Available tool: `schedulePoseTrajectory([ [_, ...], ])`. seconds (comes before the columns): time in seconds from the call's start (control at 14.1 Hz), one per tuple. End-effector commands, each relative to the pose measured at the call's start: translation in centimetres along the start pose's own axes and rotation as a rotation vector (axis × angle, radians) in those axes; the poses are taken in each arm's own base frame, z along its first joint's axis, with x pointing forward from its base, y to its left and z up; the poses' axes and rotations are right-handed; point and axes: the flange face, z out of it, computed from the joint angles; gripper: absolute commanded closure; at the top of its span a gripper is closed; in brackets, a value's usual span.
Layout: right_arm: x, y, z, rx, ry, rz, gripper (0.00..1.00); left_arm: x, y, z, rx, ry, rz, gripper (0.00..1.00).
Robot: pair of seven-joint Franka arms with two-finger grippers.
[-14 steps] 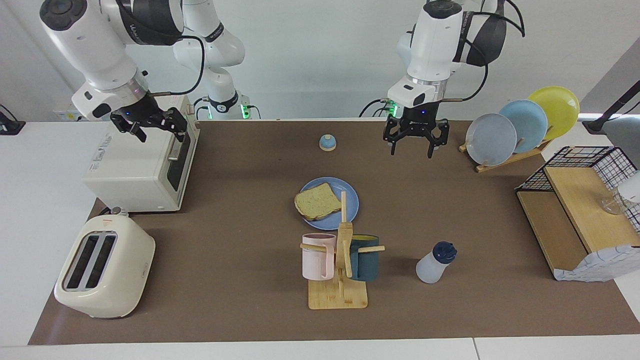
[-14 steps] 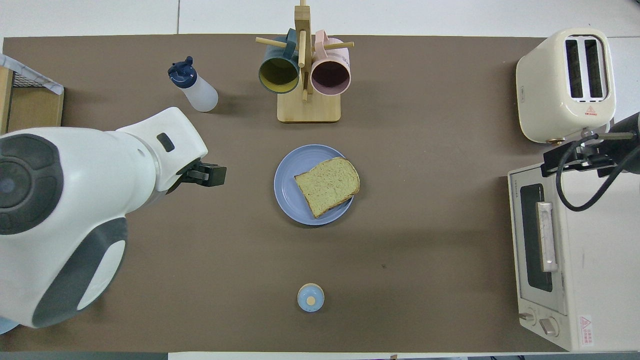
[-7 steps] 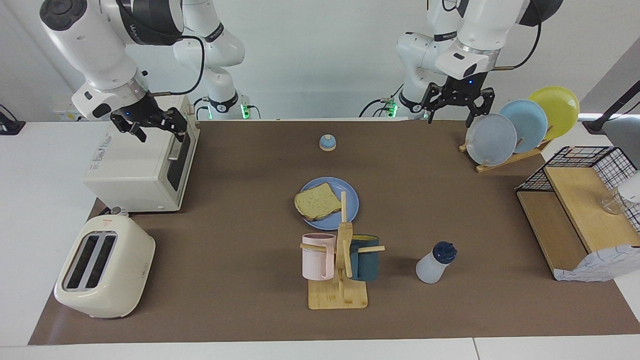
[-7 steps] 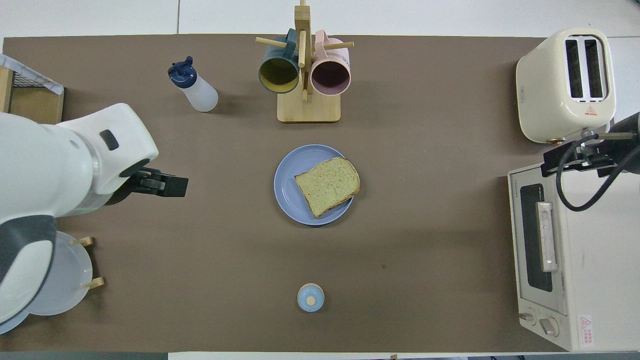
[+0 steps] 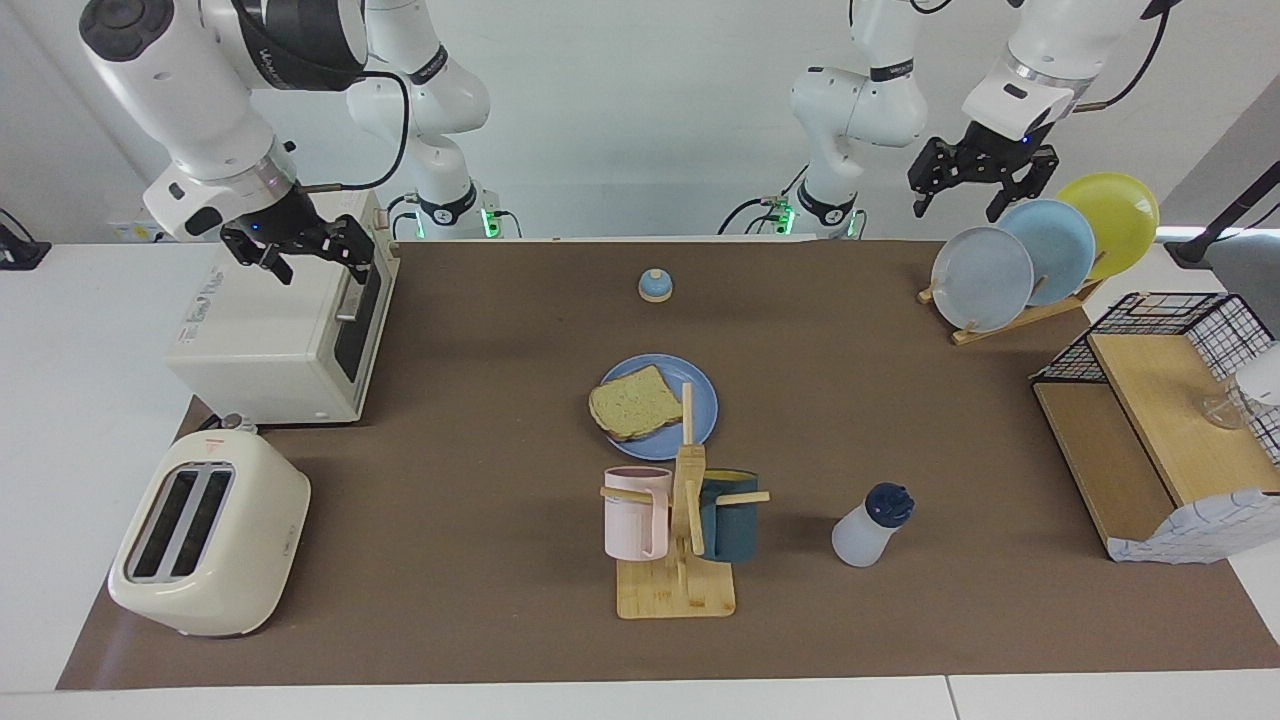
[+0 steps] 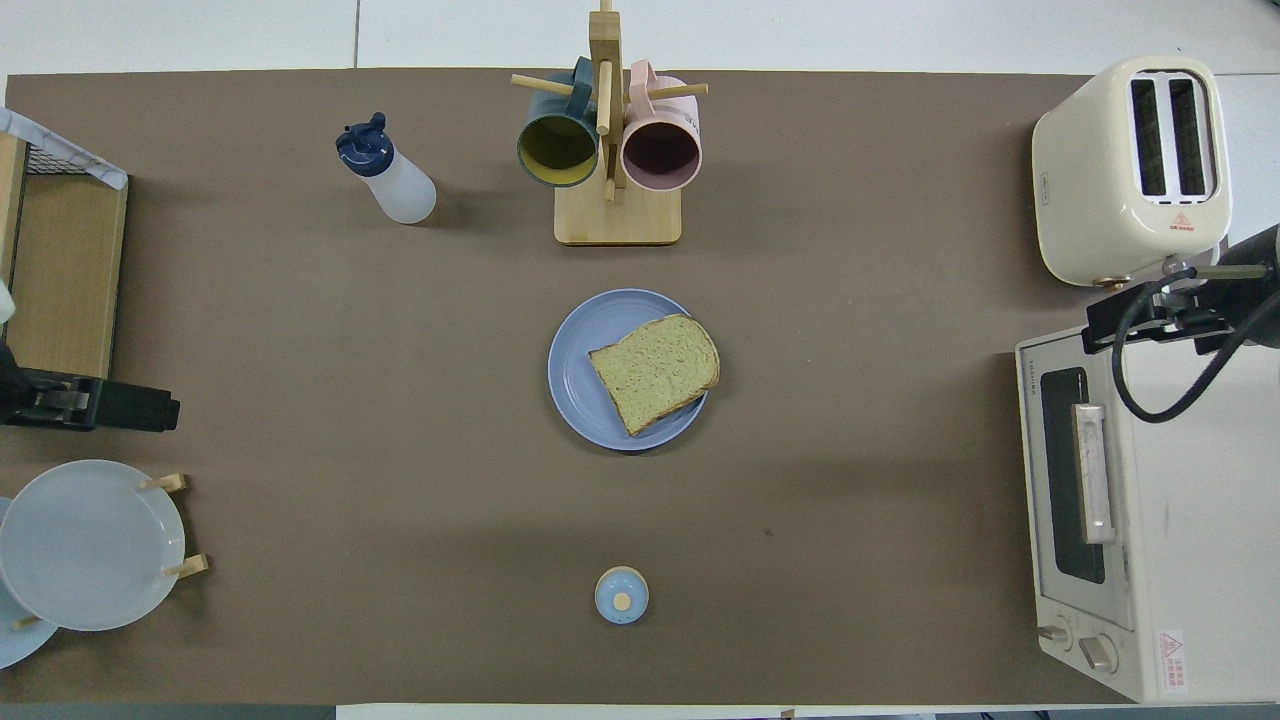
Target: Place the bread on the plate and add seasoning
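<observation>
The bread (image 5: pixel 632 402) (image 6: pixel 655 370) lies flat on the blue plate (image 5: pixel 705 415) (image 6: pixel 580 350) in the middle of the table. The seasoning (image 5: pixel 868 527) (image 6: pixel 390 172) stands upright and alone, farther from the robots than the plate, toward the left arm's end. High in the air over the upright plates in the rack hangs my left gripper (image 5: pixel 955 213) (image 6: pixel 120 410), open and holding nothing. My right gripper (image 5: pixel 322 265) (image 6: pixel 1150 312) waits open just above the toaster oven, also with nothing in it.
A wooden mug rack (image 5: pixel 680 520) with a pink and a dark mug stands beside the seasoning. The toaster oven (image 5: pixel 270 330) and toaster (image 5: pixel 205 545) fill the right arm's end. A bell (image 5: pixel 655 285), plate rack (image 5: pixel 1040 250) and wire shelf (image 5: pixel 1160 420) are also here.
My left arm has lifted and swung from above the table's near middle out toward the plate rack, its gripper open throughout. The right arm, bread and seasoning have not moved.
</observation>
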Motion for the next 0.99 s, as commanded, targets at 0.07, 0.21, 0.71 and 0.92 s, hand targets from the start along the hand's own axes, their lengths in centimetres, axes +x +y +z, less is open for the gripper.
schedulePoseTrajectory([
  [0.07, -0.5, 0.3, 0.0, 0.003, 0.009, -0.014, 0.0, -0.9, 0.1, -0.7, -0.009, -0.002, 0.023, 0.0],
  [0.21, -0.5, 0.3, 0.0, 0.003, 0.009, -0.014, 0.0, -1.2, -0.2, -1.3, -0.005, 0.016, 0.018, 0.0],
  [0.71, -0.5, 0.3, 0.0, 0.003, 0.009, -0.014, 0.0, -1.0, -3.2, -2.7, 0.024, 0.045, -0.07, 0.0],
  [0.92, -0.5, 0.3, 0.0, 0.003, 0.009, -0.014, 0.0, 0.7, -2.2, -1.7, 0.074, 0.006, -0.094, 0.0],
])
